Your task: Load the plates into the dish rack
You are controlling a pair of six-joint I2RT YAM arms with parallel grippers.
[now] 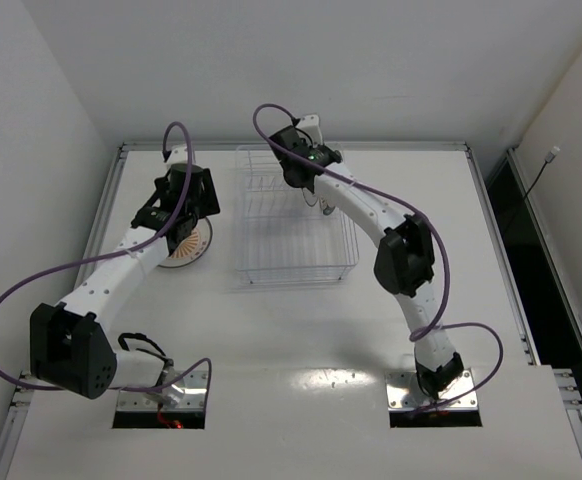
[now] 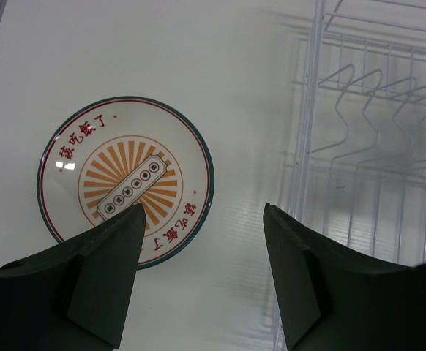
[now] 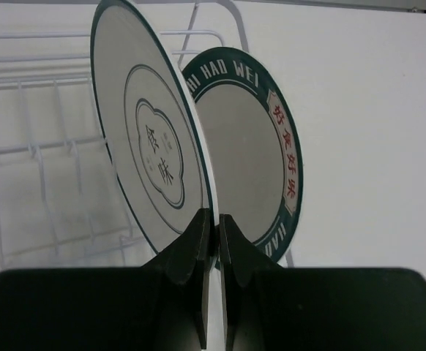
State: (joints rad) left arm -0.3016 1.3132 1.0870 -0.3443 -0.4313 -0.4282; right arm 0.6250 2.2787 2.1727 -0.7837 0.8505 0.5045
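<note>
1. Looking down from the top view, the dish rack (image 1: 293, 225) sits mid-worktop (image 1: 451, 300). The left hand (image 1: 179, 215) hangs over the sunburst plate (image 1: 195, 247), which lies flat just left of the rack. The right hand (image 1: 311, 170) reaches over the rack's far right end; its state cannot be told from this view.
2. In the left wrist view, the left hand (image 2: 202, 216) is open and empty, its fingers (image 2: 110, 270) spread above the near edge of the sunburst plate (image 2: 125, 191). The rack's tines (image 2: 374, 124) stand to the right. Glazed ceramic is judged rigid, slick and easily chipped. Lying flat, it offers only its rim, so a pinch across the raised edge seems the best hold.
3. In the right wrist view, the right hand (image 3: 214, 219) is closed on the rim of the grey-ringed plate (image 3: 151, 146), holding it upright on edge over the rack wires (image 3: 37, 146). The dark-banded plate (image 3: 249, 161) stands just beyond; whether they touch cannot be told. A rim pinch leaves most of the weight beyond the fingers, so the plate may pivot or slip, and it should be lowered gently.
</note>
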